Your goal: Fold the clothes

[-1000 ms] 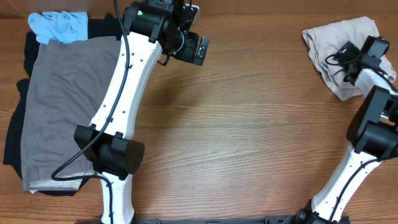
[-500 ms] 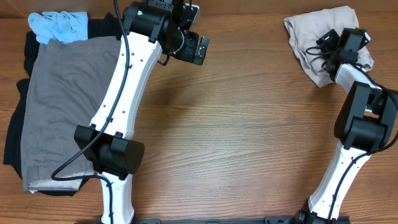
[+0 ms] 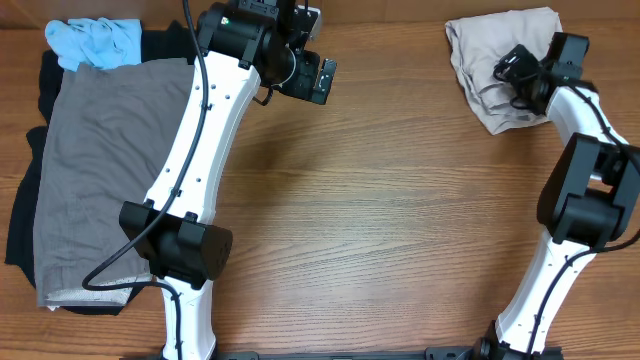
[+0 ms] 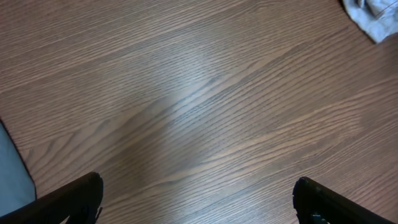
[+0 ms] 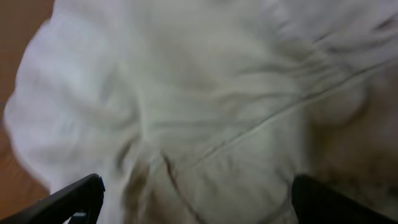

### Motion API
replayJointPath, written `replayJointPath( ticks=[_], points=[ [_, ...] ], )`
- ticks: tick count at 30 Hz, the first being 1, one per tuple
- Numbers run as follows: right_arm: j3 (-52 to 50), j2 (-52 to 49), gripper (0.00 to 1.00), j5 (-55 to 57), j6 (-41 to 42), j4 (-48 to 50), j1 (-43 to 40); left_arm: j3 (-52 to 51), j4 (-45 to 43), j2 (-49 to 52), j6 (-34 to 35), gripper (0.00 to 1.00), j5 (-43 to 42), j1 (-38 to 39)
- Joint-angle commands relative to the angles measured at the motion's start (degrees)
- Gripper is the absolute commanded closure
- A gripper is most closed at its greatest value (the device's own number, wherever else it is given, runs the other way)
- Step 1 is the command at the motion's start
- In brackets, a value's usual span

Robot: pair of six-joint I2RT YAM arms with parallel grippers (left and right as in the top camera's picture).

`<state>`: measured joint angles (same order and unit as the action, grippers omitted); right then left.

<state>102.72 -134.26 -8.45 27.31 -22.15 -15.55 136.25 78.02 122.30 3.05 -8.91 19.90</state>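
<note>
Two grippers spread wide, cream trousers point(image 5: 199, 93) directly under right gripper point(image 3: 512, 68), left gripper point(image 4: 196, 196) over table point(image 4: 205, 93)

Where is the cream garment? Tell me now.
In the overhead view, the cream garment lies bunched at the far right of the table, with the right gripper over it; the grey cloth is across at the left.

Even, bright overhead light; a soft sheen streaks the bench point(image 4: 186, 99); the cream cloth point(image 5: 205, 112) is blurred close-up.
</note>
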Motion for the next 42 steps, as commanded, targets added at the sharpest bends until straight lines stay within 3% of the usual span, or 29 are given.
replayJointPath(
  ticks=[1,11,22,31,42],
  points=[
    [1.2,3.65,0.0,-7.85,-7.06,-4.37,3.28,0.72,-0.09,0.35,1.22,0.0,0.37,0.37],
    [1.27,3.67,0.0,-4.61,-7.61,-6.16,5.73,0.72,-0.09,0.35,1.09,0.0,0.59,0.37],
    [1.18,4.15,0.0,-3.1,-10.05,-4.74,-0.52,0.72,-0.28,0.35,0.13,0.0,0.57,0.37],
    [1.18,-3.08,0.0,-1.27,-11.26,-1.42,-1.16,0.72,-0.22,0.35,0.42,0.0,0.46,0.37],
    [1.2,-3.78,0.0,-1.64,-10.88,1.4,-4.42,0.72,-0.07,0.35,0.39,0.0,0.5,0.37]
  ],
)
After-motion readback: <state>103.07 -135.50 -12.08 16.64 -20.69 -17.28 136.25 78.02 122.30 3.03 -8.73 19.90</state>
